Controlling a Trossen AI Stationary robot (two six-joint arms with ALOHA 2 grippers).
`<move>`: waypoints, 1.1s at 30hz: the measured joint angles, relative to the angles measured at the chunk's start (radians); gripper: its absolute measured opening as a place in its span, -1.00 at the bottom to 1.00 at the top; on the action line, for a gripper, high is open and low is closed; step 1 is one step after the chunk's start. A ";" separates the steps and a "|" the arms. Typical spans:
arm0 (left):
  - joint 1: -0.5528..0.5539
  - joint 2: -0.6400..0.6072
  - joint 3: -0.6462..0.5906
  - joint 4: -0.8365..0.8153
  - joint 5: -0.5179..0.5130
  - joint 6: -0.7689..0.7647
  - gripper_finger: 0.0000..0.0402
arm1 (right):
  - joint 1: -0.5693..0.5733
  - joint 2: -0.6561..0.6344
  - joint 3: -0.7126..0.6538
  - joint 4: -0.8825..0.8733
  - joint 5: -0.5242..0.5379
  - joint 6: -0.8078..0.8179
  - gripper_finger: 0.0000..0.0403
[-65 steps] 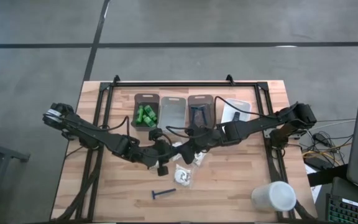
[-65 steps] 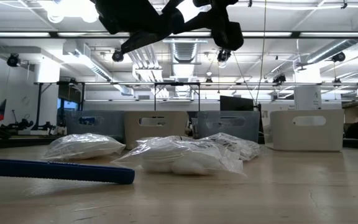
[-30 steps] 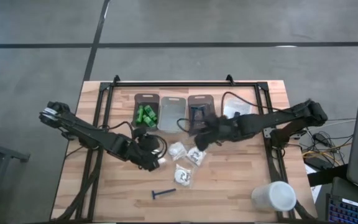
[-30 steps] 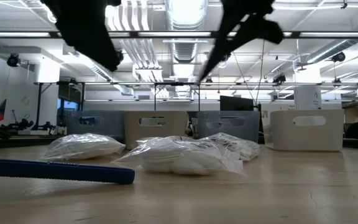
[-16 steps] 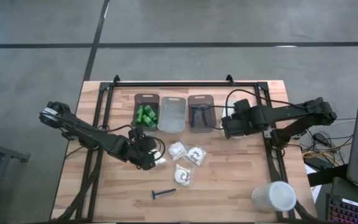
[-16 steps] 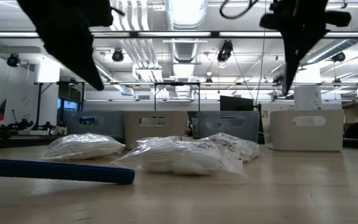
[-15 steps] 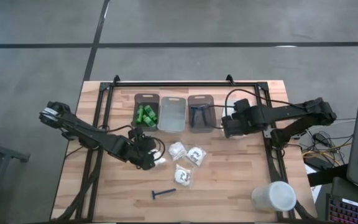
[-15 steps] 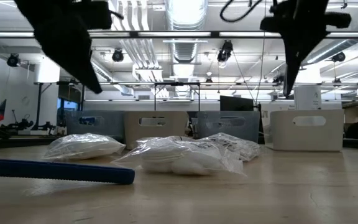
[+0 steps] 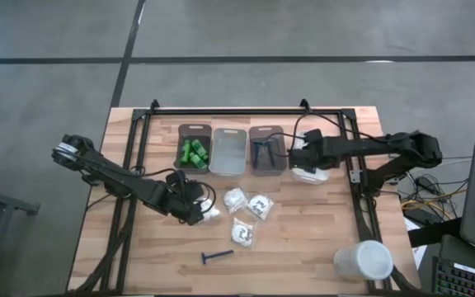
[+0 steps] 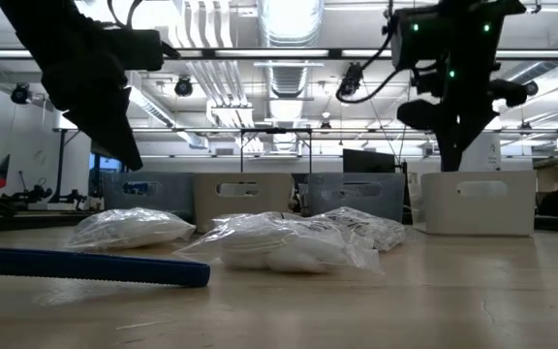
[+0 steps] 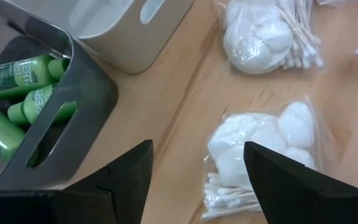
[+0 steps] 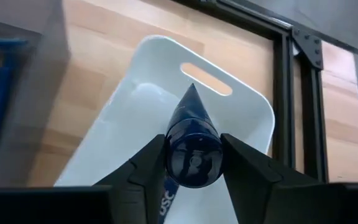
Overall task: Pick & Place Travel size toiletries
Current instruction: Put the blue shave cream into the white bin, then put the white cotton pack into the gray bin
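right gripper (image 12: 192,163) having swung from table centre to over white bin (image 12: 247,109), pinching black tube (image 12: 193,140) | left gripper (image 11: 194,171) spread above packet (image 11: 263,146) | razor (image 9: 217,257) lying near front edge | cup (image 9: 364,260) well apart

Wooden table (image 9: 320,239) on grey concrete floor (image 9: 221,49); ceiling strip lights (image 10: 289,19), exposed ducts; dark monitor (image 10: 368,161) far behind.
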 joint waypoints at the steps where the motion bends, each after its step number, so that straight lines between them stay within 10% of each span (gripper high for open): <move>1: 0.000 0.000 0.000 0.000 0.000 0.000 0.27 | 0.000 0.003 -0.013 0.014 0.006 0.000 -0.36; 26: 0.056 -0.056 -0.030 0.012 0.003 0.008 0.27 | 0.032 0.012 -0.044 0.122 -0.232 -0.039 0.41; 33: 0.056 -0.056 -0.032 0.035 0.152 0.133 0.27 | 0.073 0.011 -0.044 0.204 -0.276 -0.099 0.48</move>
